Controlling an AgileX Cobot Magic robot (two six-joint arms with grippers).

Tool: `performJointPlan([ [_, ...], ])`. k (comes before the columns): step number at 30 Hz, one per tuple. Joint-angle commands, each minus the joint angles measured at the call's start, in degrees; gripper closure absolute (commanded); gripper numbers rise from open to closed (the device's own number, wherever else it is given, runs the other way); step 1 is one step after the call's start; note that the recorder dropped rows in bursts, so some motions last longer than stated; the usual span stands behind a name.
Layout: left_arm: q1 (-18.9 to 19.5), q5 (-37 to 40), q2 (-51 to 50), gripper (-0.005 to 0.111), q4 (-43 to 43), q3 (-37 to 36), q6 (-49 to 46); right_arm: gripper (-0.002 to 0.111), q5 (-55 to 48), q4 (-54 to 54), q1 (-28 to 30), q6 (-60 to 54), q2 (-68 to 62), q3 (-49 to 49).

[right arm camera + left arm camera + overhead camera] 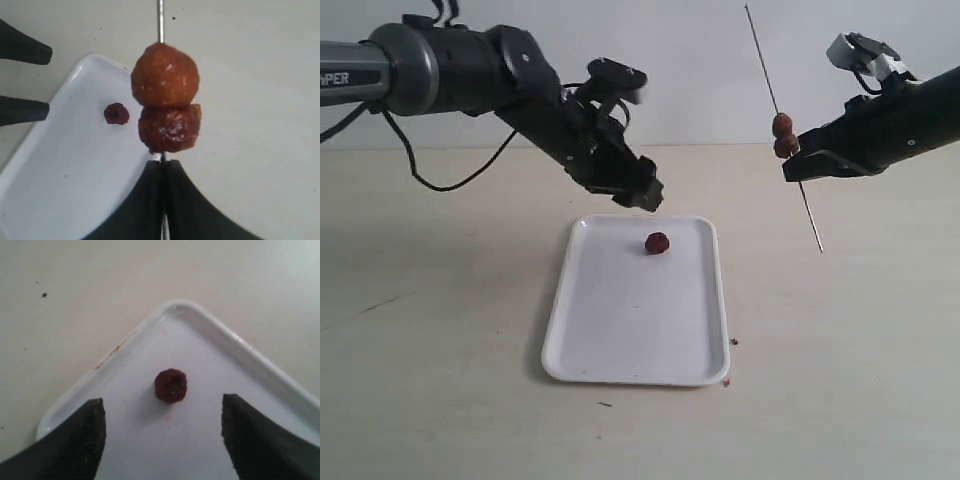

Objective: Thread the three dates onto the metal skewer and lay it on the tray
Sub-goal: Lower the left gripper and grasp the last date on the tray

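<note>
The white tray (630,340) lies at the table's middle with one loose date (657,243) near its far end. That date (170,385) sits just ahead of my left gripper (162,440), which hangs open above the tray's far edge (648,195) with nothing between its fingers (80,440). My right gripper (798,165) is shut on the metal skewer (765,65), held steeply tilted in the air right of the tray. Two dates (783,135) are threaded on it just above the grip; they show large (166,102) on the skewer (160,20) above my right gripper (163,165).
Small reddish crumbs (730,345) lie on the beige table beside the tray's right edge and near corner. A black cable (440,180) hangs behind the left arm. A dark speck (605,404) lies in front of the tray.
</note>
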State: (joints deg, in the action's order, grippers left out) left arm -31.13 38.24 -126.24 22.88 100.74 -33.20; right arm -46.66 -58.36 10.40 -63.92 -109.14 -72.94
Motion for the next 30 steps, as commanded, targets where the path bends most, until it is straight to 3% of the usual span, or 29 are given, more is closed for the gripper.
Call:
performJointPlan([
  [1,-5.95,0.43,-1.63,0.042,-22.26,3.34,11.3,0.108,-0.57,0.07,0.21,0.09,0.41,0.02],
  [6,-11.58,2.58,-3.97,0.042,-44.43,6.74,8.26,0.108,-0.91,0.07,0.21,-0.05,0.41,0.02],
  [10,-14.13,3.61,-5.39,0.042,-57.06,6.74,-3.71,0.108,-1.56,0.43,0.21,-0.53,0.41,0.02],
  [13,-14.26,3.85,-6.41,0.042,-55.67,6.74,-11.94,0.108,-1.56,0.64,0.21,-0.53,0.41,0.02],
  [21,-13.17,5.31,-7.31,0.043,-40.91,6.74,-13.03,0.108,-1.56,0.85,0.21,-0.53,0.41,0.02],
  [30,-12.68,3.32,-7.31,0.045,-38.86,6.74,3.61,0.108,-1.56,0.85,0.21,-0.53,0.41,0.02],
])
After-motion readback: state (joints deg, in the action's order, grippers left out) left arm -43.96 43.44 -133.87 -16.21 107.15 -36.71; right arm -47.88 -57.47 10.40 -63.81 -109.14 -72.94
